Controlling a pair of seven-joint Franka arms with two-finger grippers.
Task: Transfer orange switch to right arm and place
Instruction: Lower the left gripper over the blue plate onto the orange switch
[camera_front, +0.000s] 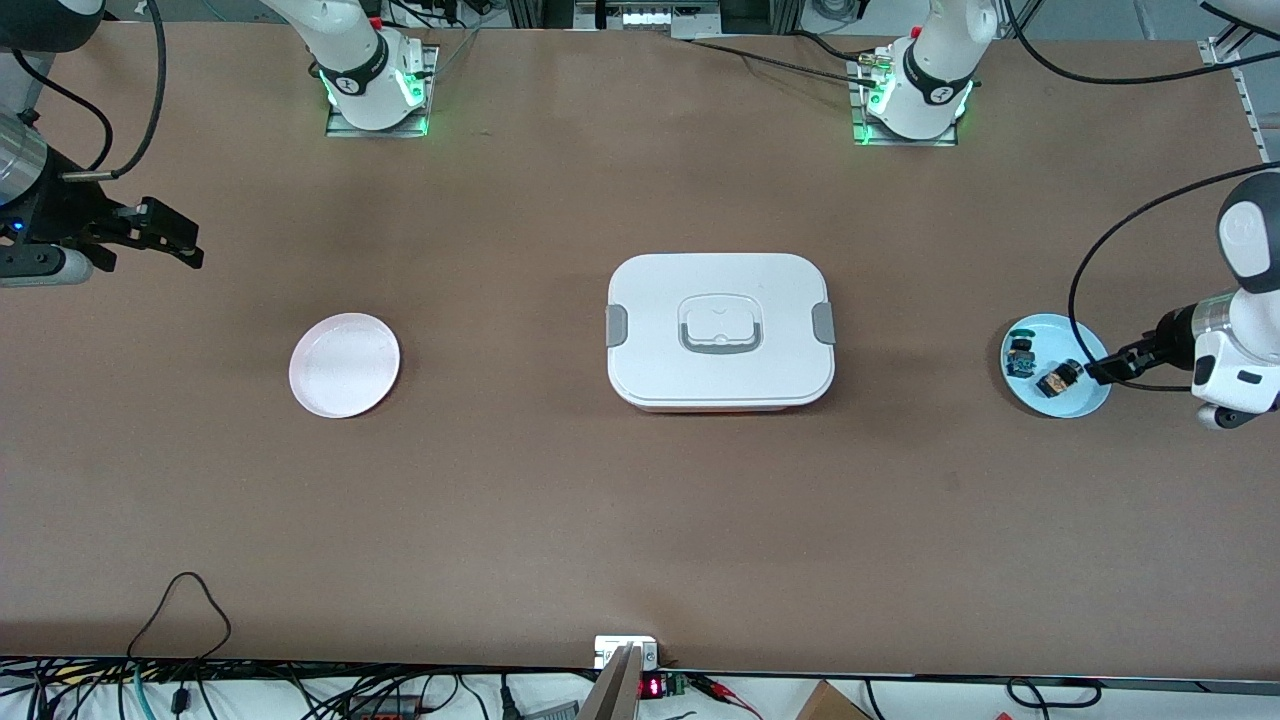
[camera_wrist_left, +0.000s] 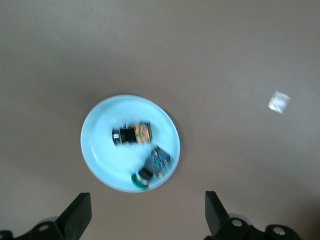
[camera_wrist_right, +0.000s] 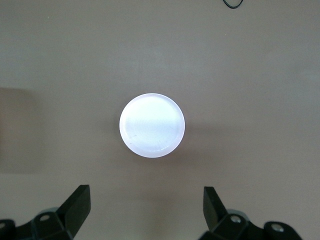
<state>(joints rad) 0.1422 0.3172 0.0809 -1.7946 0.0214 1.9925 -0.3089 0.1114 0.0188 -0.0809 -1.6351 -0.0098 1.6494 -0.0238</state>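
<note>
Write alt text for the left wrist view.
A round light-blue plate on a brown table holds the small black-bodied orange switch and, beside it, a similar blue and teal component. The left gripper hangs above, fingers open.

Both arms run off the front view's edges, upper links unseen. In both wrist views only the fingertips (camera_wrist_left: 75, 217) (camera_wrist_right: 75, 210) show, rest cut off. On the blue plate (camera_wrist_left: 100, 130), the orange switch (camera_wrist_left: 132, 134) is motion-blurred, and the blue-teal component (camera_wrist_left: 152, 167) beside it too smeared to make out; both tiny in the front view.
</note>
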